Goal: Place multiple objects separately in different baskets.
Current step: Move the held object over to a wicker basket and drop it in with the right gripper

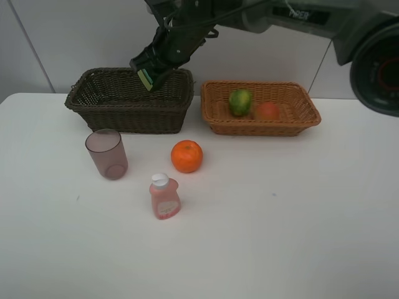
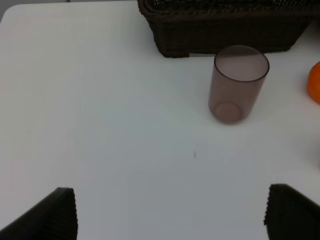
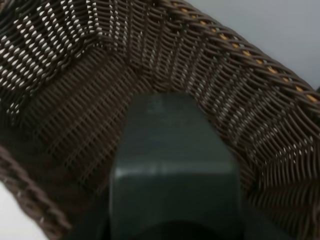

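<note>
- Pink bottle (image 1: 164, 198) stands upright on the table (image 1: 299, 218), closest to the lens. The orange (image 1: 187, 156) sits beyond it and the cup (image 1: 106, 154) off to the left, near the dark basket (image 1: 128, 115). None of the three is in a basket yet.
- Tan basket (image 1: 262, 128) holds the green fruit (image 1: 240, 101) and red fruit (image 1: 268, 111), side by side.
- Risk 1: the green block (image 3: 172, 165) hangs over the dark basket's end nearest the tan one, close to the wicker wall. If released from this height, I judge it could strike the rim, topple, or bounce out.
- Risk 2: this arm reaches across the middle. Pulling out low could snag the weave and drag the basket into the cup.
- Risk 3: the cup looks light and tall, so a wide approach by the other arm could knock it over and set it rolling.
- Risk 4: a sorting slip. The orange probably belongs with the fruit, not in the dark basket.
- Right gripper (image 1: 148, 76): jaws closed above the dark basket's interior. The dark green bulk filling its wrist view reads as the block held in them. Blur hides the contact, so the grip is likely rather than certain.
- Left gripper (image 2: 170, 206): jaws spread wide and holding nothing. It hovers above bare table short of the cup and touches nothing.
</note>
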Controlling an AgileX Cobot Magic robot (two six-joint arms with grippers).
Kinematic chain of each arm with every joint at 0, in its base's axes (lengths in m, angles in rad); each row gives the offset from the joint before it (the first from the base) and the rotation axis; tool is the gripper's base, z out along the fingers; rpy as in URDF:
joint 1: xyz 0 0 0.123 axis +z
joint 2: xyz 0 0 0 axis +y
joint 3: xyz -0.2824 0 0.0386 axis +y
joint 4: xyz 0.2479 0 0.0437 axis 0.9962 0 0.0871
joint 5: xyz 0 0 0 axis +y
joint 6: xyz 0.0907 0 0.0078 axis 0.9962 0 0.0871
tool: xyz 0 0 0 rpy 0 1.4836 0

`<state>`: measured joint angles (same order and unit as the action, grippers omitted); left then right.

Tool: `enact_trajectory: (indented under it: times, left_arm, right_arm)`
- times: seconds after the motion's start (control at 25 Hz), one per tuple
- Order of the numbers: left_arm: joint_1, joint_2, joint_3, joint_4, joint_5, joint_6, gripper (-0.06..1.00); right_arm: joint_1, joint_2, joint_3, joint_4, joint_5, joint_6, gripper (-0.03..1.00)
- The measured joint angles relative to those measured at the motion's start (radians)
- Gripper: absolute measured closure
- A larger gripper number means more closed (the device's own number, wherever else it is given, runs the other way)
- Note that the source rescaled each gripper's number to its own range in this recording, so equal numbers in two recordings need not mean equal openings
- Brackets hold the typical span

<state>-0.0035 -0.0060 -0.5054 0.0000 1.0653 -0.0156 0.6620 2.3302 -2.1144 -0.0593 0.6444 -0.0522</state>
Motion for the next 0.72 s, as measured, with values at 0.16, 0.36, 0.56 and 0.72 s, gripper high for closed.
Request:
enact_trajectory:
  times: [0.16,0.36,0.56,0.72]
  left_arm:
    - [0.0,0.0,0.0,0.0,0.0,0.0,-0.03]
    - [0.0,0.0,0.0,0.0,0.0,0.0,-0.03]
    - [0.0,0.0,0.0,0.0,0.0,0.0,-0.03]
    - [0.0,0.0,0.0,0.0,0.0,0.0,-0.03]
  right_arm:
    - [0.0,0.051,0.0,-0.002,-0.092,0.001,0.96]
    - [-0.002,0.097,0.0,-0.02,-0.163,0.001,0.96]
    - [-0.011,0.13,0.0,-0.023,-0.174,0.016,0.96]
    - [-0.015,0.136,0.0,-0.025,-0.174,0.031,0.94]
